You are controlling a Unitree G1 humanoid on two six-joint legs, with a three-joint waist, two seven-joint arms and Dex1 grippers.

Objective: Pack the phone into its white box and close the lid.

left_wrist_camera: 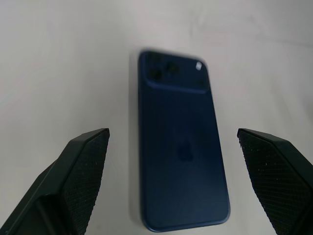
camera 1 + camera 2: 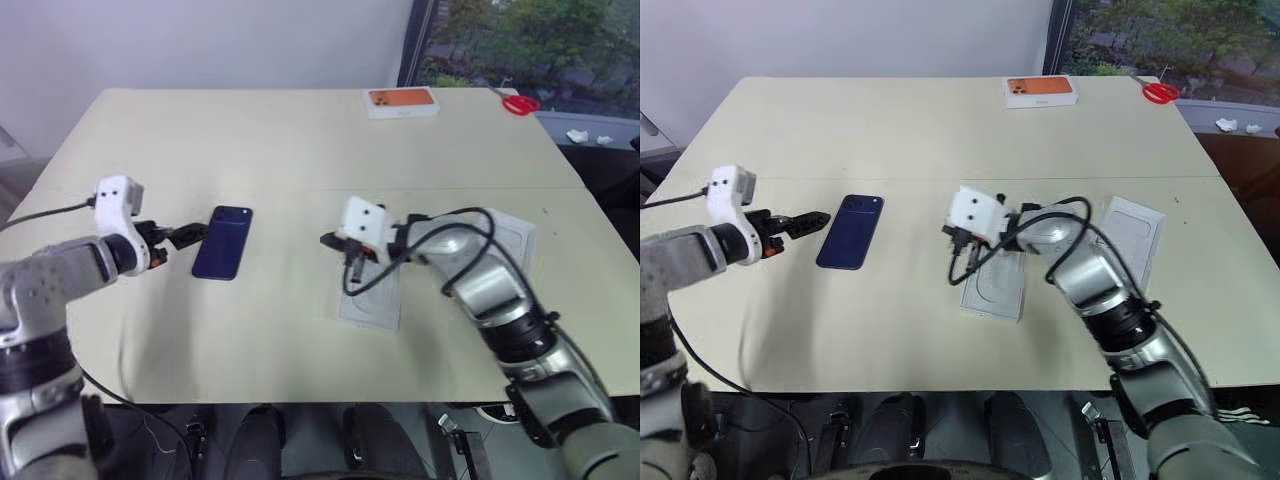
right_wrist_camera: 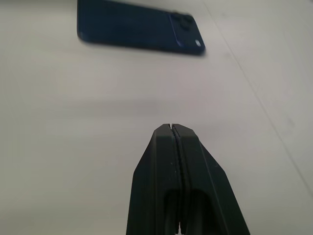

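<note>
The phone (image 2: 222, 242) lies flat on the table, dark blue back up, left of centre. My left gripper (image 2: 188, 234) hovers open just off its left long edge; in the left wrist view its fingers (image 1: 80, 171) stand wide on either side of the phone (image 1: 181, 147). My right gripper (image 2: 333, 241) is shut and empty, to the right of the phone and pointing towards it; its fingertips (image 3: 172, 128) are pressed together short of the phone (image 3: 137, 30). A shallow white rectangular piece (image 2: 1135, 235) lies behind my right arm; whether it is the white box or the lid I cannot tell.
A white insert tray with an oval recess (image 2: 992, 287) lies under my right wrist. A white box with an orange top (image 2: 403, 102) and red scissors (image 2: 520, 103) sit at the table's far edge. A seam (image 2: 300, 190) crosses the tabletop.
</note>
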